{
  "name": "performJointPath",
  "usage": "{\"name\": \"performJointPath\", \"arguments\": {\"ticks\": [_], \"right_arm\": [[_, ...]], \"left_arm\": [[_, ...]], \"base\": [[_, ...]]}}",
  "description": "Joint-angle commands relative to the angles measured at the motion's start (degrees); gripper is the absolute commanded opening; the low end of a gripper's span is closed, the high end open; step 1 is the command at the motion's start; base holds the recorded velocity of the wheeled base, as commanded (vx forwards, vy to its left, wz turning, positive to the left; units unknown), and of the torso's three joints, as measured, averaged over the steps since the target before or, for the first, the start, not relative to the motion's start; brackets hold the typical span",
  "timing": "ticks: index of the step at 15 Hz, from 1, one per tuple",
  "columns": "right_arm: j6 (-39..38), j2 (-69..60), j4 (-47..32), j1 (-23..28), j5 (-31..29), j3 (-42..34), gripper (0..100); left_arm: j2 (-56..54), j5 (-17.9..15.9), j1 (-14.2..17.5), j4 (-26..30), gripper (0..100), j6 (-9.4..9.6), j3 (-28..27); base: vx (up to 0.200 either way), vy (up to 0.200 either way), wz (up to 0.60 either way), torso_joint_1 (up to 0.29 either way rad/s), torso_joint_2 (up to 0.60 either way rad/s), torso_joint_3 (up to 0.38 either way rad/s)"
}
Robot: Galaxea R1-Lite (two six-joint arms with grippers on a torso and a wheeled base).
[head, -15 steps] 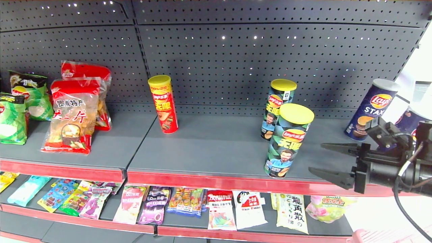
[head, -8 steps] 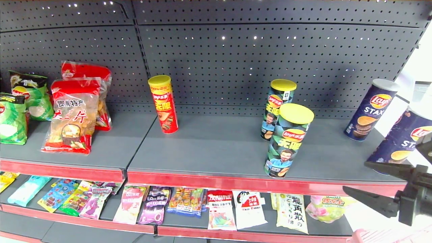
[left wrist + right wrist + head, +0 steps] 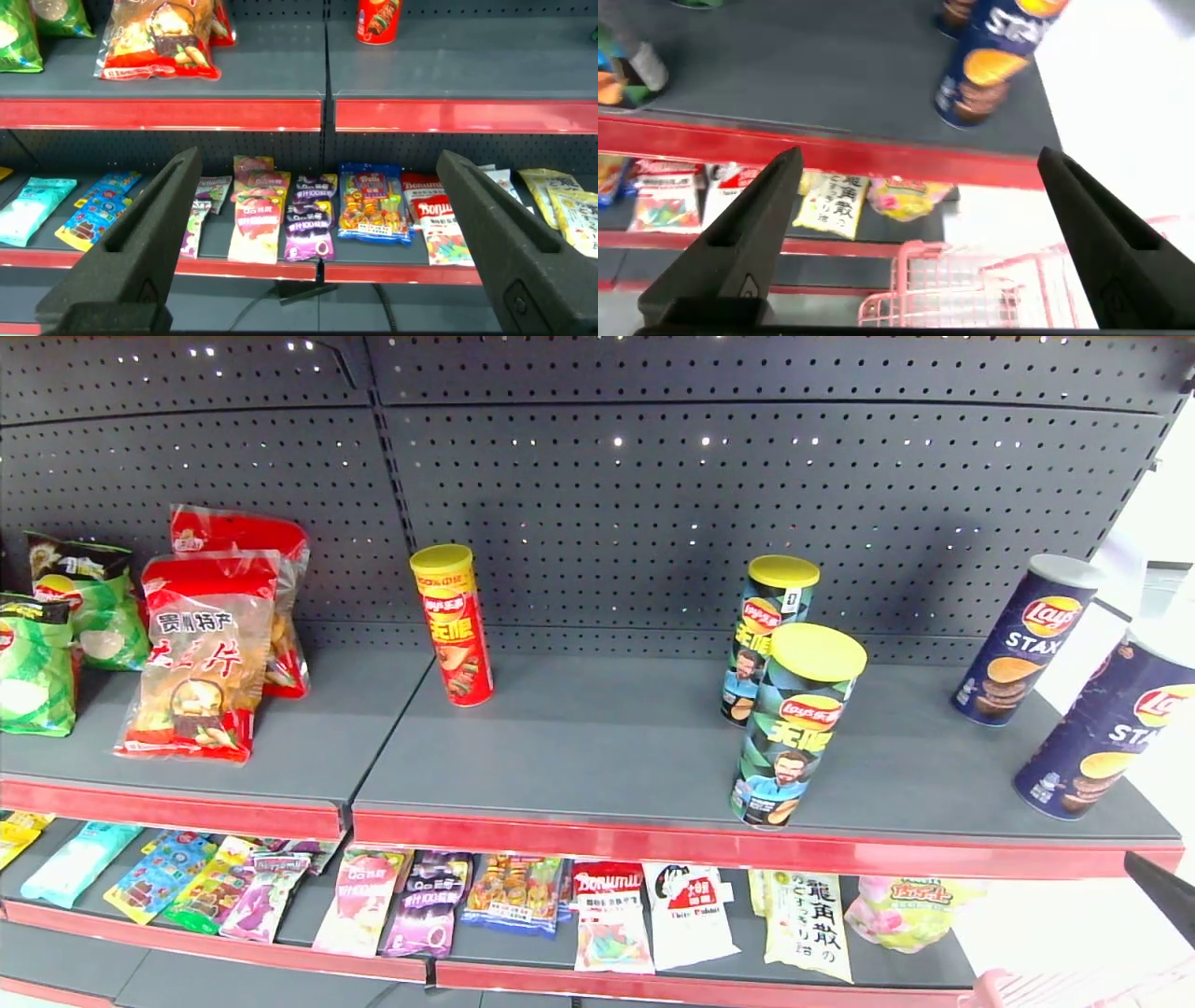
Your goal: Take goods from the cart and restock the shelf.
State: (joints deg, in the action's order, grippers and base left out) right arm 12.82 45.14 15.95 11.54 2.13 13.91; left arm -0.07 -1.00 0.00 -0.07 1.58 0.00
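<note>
Standing upright on the shelf (image 3: 607, 747) in the head view, the blue can (image 3: 1102, 728) is at 3 o'clock, near the red front edge. It has a dark blue wall, a pale lid, a red-and-yellow badge and printed crisps. A second blue can (image 3: 1022, 639) stands apart at 2 o'clock. Two green cans (image 3: 798, 723) with yellow lids stand between centre and these, a red can (image 3: 453, 623) at 10 o'clock and bags (image 3: 201, 653) at 9 o'clock. The boards are dark grey before a perforated back panel (image 3: 653, 504). A lower shelf (image 3: 653, 980) at 6 o'clock carries flat sachets (image 3: 607, 915). The pink cart (image 3: 1004, 983) shows at 5 o'clock.

In the left wrist view, the left gripper (image 3: 318, 161) is spread wide and empty, facing the sachets.

In the right wrist view, the right gripper (image 3: 920, 157) is also spread wide and empty, over the wire cart. The blue can stands beyond it on the board.
</note>
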Motion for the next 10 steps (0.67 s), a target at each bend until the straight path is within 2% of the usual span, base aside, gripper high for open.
{"name": "performJointPath", "arguments": {"ticks": [1, 4, 9, 10], "right_arm": [[-0.08, -2.87, 0.05, 1.20, -1.43, -2.13, 100], [-2.10, -0.58, 1.11, -1.17, -2.13, -1.87, 100], [-2.10, 1.70, 2.25, -1.00, -2.13, -1.87, 100], [-2.10, 1.88, 2.25, -0.91, -2.13, -1.87, 100]], "left_arm": [[0.07, 0.03, 0.00, -0.01, 100, 0.00, 0.00], [0.07, 0.03, 0.00, -0.01, 100, 0.00, 0.00], [0.07, 0.03, 0.00, -0.01, 100, 0.00, 0.00], [0.07, 0.03, 0.00, -0.01, 100, 0.00, 0.00]], "base": [[0.000, 0.000, 0.00, 0.000, 0.00, 0.000], [0.000, 0.000, 0.00, 0.000, 0.00, 0.000], [0.000, 0.000, 0.00, 0.000, 0.00, 0.000], [0.000, 0.000, -0.60, 0.002, 0.00, 0.007]]}}
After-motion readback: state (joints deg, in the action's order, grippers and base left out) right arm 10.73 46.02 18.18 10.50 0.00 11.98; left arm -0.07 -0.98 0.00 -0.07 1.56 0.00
